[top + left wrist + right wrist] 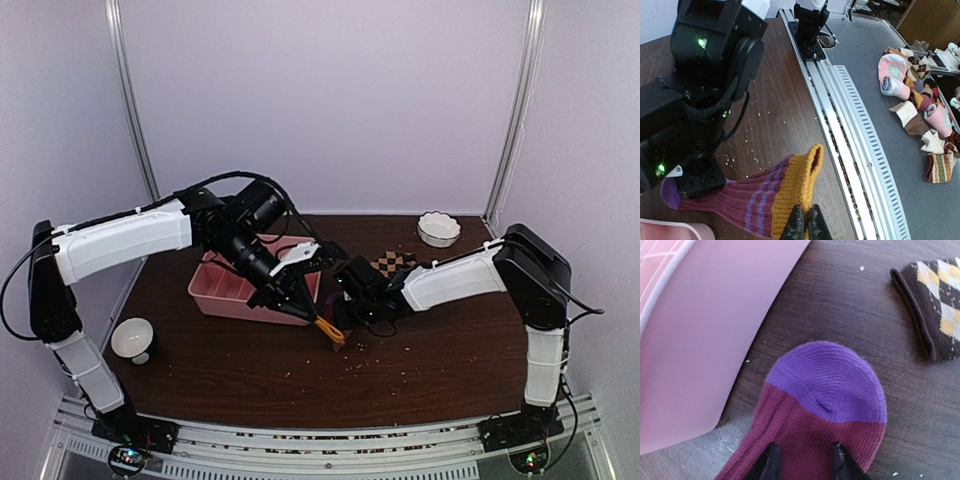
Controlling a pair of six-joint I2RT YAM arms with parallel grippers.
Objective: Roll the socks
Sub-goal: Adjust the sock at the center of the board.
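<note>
The magenta sock point(740, 200) lies flat on the dark table, its purple toe point(827, 380) pointing away from the front edge. My left gripper point(805, 226) is shut on its orange cuff point(797, 187), which is lifted slightly point(328, 330). My right gripper point(805, 462) stands open, with both fingertips point(771, 462) resting on the magenta fabric just behind the toe. In the top view the two grippers meet at the table's middle, left point(300, 300) and right point(350, 300). The brown-and-tan checkered sock point(935, 305) lies apart, behind the right arm point(393, 263).
The pink tray point(222, 292) sits close on the left of the magenta sock, its wall point(705, 340) beside the toe. A white bowl point(132, 338) stands front left, another point(438, 228) at the back right. Crumbs dot the table. Several spare socks point(920, 115) lie beyond the rail point(840, 125).
</note>
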